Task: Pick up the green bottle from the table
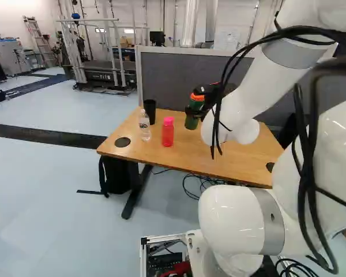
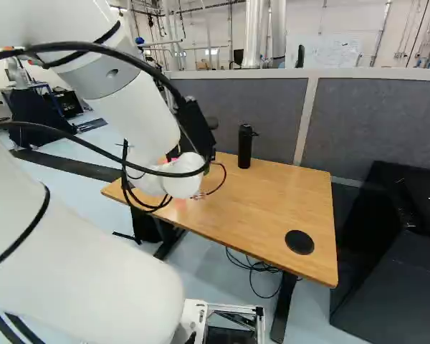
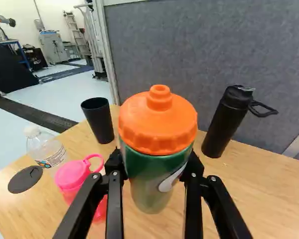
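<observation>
In the left base view my gripper point(image 1: 195, 110) is at the green bottle point(image 1: 191, 122), over the back part of the wooden table point(image 1: 219, 157). The wrist view has the gripper point(image 3: 153, 165) shut on the green bottle point(image 3: 157, 172), one finger against each side below its orange lid point(image 3: 158, 122). The bottle is roughly upright. Whether its base touches the tabletop, I cannot tell.
A pink-lidded red bottle point(image 1: 168, 134), a clear bottle point(image 1: 144, 127) and a black cup point(image 1: 150, 109) stand beside the green bottle. On its other side is a black bottle point(image 3: 225, 124). A grey partition point(image 2: 387, 122) rises behind the table.
</observation>
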